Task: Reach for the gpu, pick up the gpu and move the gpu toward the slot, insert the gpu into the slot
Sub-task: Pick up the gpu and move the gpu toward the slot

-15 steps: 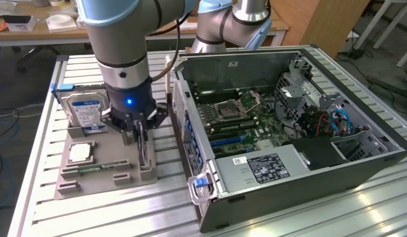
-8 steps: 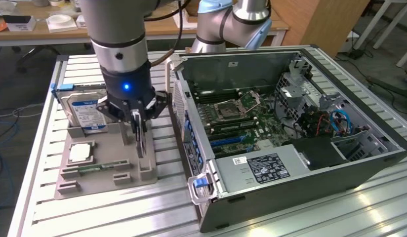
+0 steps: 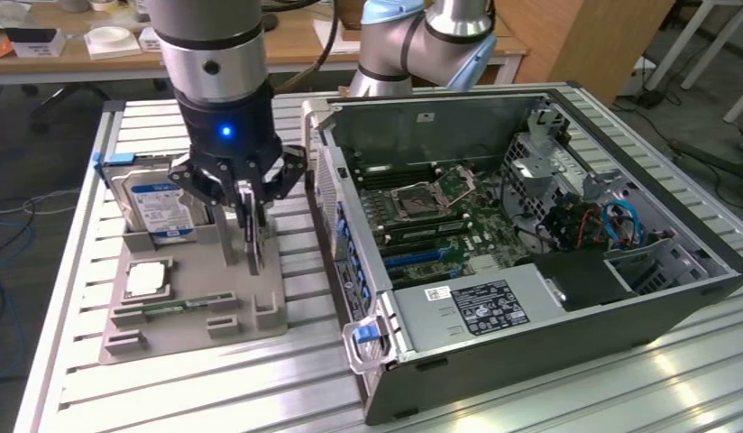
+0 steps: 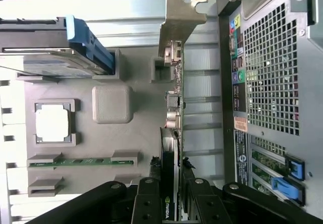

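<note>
The gpu (image 3: 255, 255) hangs on edge over the grey holder tray (image 3: 191, 329), just beside the open computer case (image 3: 468, 311). It is a thin dark card (image 4: 172, 114) seen edge-on, with its metal bracket (image 4: 177, 19) at the far end. My gripper (image 3: 248, 236) hangs straight over it, and its black fingers (image 4: 150, 200) press the card's near end from both sides, shut on it. The card is lifted out of the tray. Inside the case the motherboard's blue expansion slots (image 3: 410, 258) lie free.
On the tray rest a blue-labelled hard drive (image 3: 162, 204), a silver processor (image 3: 148, 278) and a green memory stick (image 3: 174, 308). The case's rear panel (image 4: 267, 77) stands close beside the card. A second arm (image 3: 420, 41) stands behind the case.
</note>
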Controlling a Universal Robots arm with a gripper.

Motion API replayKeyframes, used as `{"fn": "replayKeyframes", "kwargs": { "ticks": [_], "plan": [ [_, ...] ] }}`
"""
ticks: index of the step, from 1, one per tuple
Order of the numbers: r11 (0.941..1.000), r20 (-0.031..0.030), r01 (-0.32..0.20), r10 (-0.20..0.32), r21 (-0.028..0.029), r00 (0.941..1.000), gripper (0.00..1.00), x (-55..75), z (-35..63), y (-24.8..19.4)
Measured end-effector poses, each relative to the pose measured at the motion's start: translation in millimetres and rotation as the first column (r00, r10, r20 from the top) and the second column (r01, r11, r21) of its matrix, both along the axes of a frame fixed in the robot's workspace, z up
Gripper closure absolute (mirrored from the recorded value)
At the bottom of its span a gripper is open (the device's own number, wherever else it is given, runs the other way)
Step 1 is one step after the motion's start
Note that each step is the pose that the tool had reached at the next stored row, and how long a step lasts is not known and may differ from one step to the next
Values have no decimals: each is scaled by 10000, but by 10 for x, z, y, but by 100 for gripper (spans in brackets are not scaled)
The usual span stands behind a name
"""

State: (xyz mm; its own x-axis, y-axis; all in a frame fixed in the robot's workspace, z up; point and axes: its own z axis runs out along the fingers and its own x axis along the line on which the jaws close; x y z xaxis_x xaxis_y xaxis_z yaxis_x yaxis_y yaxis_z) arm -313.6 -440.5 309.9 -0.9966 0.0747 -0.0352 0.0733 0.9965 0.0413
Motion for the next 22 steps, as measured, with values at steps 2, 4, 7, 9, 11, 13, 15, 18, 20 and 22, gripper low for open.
{"fn": "replayKeyframes", "kwargs": {
  "ticks": [2,4,7,9,11,13,15,18,20,22],
  "plan": [
    [10000,-1,2,-2,-1,10000,74,1,39,0],
    [10000,0,11,-11,0,10000,74,3,72,1],
    [10000,38,26,-26,-15,10000,74,3,127,20],
    [10000,61,25,-25,-16,10000,74,4,177,31],
    [10000,69,25,-25,-15,10000,74,4,249,31],
    [10000,68,26,-26,-16,10000,74,3,300,31],
    [10000,68,26,-26,-16,10000,74,3,337,31],
    [10000,69,26,-26,-15,10000,74,3,398,31],
    [10000,67,26,-26,-22,10000,74,3,447,31],
    [9998,70,26,-25,-220,10000,74,4,468,32]
  ]
}}
